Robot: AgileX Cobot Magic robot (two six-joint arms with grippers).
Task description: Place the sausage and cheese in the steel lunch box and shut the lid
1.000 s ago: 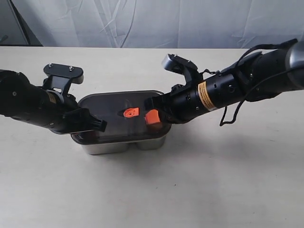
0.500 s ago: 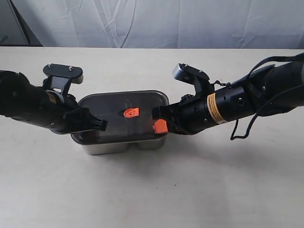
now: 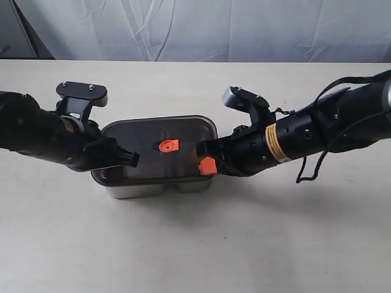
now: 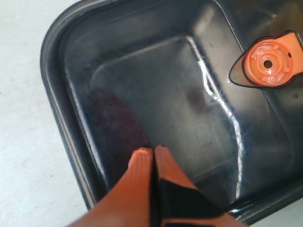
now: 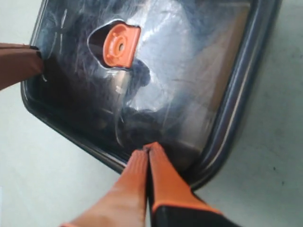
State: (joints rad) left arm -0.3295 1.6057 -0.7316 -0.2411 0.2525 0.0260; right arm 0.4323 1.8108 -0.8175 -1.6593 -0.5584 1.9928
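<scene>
The steel lunch box (image 3: 153,188) stands mid-table with the dark translucent lid (image 3: 183,131) lying on it, orange valve tab (image 3: 168,145) at its centre. My left gripper (image 4: 152,151) is shut, its tips resting on the lid's left part (image 4: 156,94). My right gripper (image 5: 147,149) is also shut with nothing between its fingers, its tips on the lid (image 5: 189,85) just inside the right front corner. A dim reddish patch (image 4: 113,118) through the lid may be the sausage. The cheese is hidden under the lid.
Pale bare tabletop (image 3: 195,244) surrounds the box on all sides. A wrinkled white backdrop (image 3: 201,30) hangs behind the table's far edge. Both black arms (image 3: 36,134) (image 3: 317,125) reach in low from the sides.
My right gripper has slid across the lid's right part toward its right front corner and dropped a little lower. The left gripper and the lid have stayed put.
</scene>
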